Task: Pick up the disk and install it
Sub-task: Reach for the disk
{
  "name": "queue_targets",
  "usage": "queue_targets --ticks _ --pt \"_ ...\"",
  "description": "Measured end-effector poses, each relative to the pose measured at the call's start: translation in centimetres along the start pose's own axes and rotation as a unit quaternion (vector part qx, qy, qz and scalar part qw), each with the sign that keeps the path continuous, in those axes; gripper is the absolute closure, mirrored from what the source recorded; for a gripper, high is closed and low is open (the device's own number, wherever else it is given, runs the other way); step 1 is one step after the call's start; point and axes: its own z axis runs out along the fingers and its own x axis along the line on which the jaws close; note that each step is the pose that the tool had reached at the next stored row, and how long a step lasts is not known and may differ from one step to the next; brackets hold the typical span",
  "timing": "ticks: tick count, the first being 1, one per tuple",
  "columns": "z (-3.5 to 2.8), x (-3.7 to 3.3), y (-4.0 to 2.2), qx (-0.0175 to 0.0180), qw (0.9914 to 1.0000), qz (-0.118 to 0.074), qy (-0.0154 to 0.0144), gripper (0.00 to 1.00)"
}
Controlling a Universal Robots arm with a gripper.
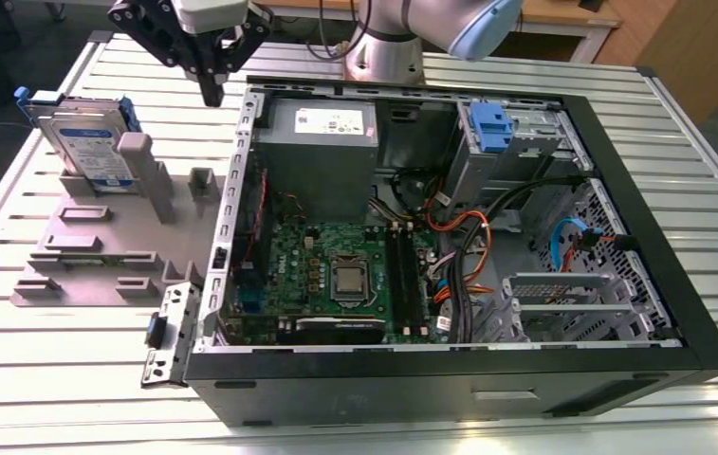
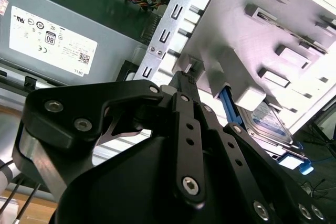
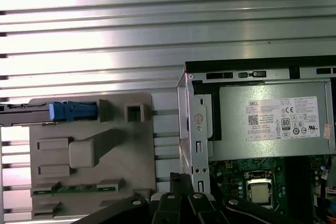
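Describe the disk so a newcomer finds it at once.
Start at the open computer case on the slatted table; on the exterior view's left of it lies a grey stand. The disk stands on edge at the stand's far end. It alone is silver with a white and blue label and a blue frame; its neighbours are plain grey posts.

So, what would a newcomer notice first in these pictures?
The open computer case lies in the middle of the exterior view, its green motherboard bare. At that view's left the disk stands upright in a grey holder. The gripper hangs above the gap between holder and case, jaws shut.
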Motion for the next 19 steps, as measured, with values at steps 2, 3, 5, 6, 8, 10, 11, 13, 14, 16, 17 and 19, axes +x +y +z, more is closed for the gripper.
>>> queue_targets --ticks 2,3,5,6,8,10,11,13,14,16,17,19 --pt "0.01 0.05 0.00 0.0000 1.00000 0.000 0.0002 0.89" --pt "0.01 0.07 -0.01 0.0000 1.00000 0.000 0.0002 0.89" --pt "0.01 0.07 -0.01 0.0000 1.00000 0.000 0.0002 0.89" --pt "0.00 0.07 -0.01 0.0000 1.00000 0.000 0.0003 0.89" --pt "0.01 0.07 -0.01 0.0000 1.00000 0.000 0.0003 0.89" --pt "0.01 0.12 -0.01 0.0000 1.00000 0.000 0.0003 0.89" --pt "0.01 0.15 -0.01 0.0000 1.00000 0.000 0.0003 0.89" --pt "0.01 0.25 -0.02 0.0000 1.00000 0.000 0.0003 0.89" --pt "0.00 0.31 -0.03 0.0001 1.00000 0.000 0.0003 0.89" --pt "0.01 0.51 -0.03 0.0000 1.00000 0.000 0.0003 0.89" --pt "0.01 0.63 -0.01 0.0000 1.00000 0.000 0.0003 0.89" --pt "0.03 0.91 0.08 0.0000 1.00000 0.000 0.0002 0.89"
